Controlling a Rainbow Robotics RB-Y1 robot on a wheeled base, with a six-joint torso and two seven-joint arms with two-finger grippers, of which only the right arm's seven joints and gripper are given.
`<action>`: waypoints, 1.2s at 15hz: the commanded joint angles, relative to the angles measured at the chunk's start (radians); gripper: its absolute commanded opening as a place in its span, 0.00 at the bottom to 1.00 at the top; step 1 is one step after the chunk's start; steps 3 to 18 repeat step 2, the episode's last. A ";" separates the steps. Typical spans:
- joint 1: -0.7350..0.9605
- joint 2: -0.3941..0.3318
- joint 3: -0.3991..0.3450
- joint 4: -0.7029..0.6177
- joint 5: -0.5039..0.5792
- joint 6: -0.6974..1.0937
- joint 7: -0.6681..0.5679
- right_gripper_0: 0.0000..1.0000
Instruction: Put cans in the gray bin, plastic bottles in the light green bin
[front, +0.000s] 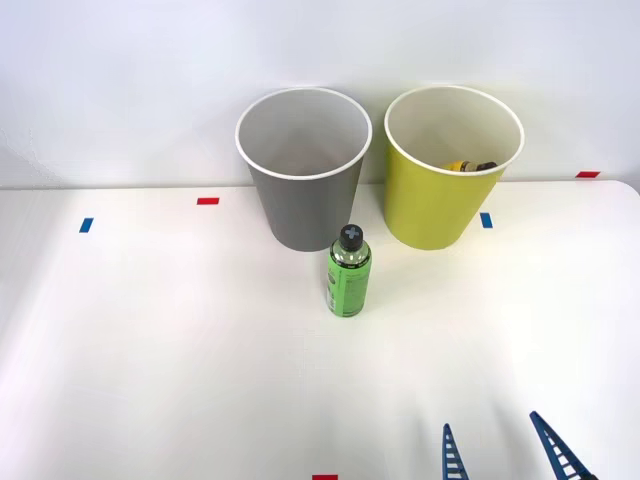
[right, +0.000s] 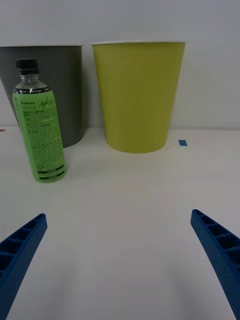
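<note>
On the table (front: 150, 350), the right gripper (front: 508, 448) is held wide open and empty, short of the upright plastic bottle (front: 348, 272) and well to its right.

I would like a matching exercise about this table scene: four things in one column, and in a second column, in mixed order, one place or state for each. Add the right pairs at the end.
Things:
1. green bottle
2. gray bin
3. light green bin
4. right gripper

Places or states:
A. open, low over the near table edge
B. standing upright on the table in front of the bins
C. at the back, on the robot's right side, with something lying inside
D. at the back, just behind the bottle

Pairs: 1-B, 2-D, 3-C, 4-A
</note>
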 joint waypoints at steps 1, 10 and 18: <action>0.000 0.000 0.000 0.000 0.000 0.000 0.000 1.00; 0.000 0.000 0.000 0.000 0.000 0.000 0.000 1.00; 0.000 0.000 0.000 0.000 0.000 0.000 0.000 1.00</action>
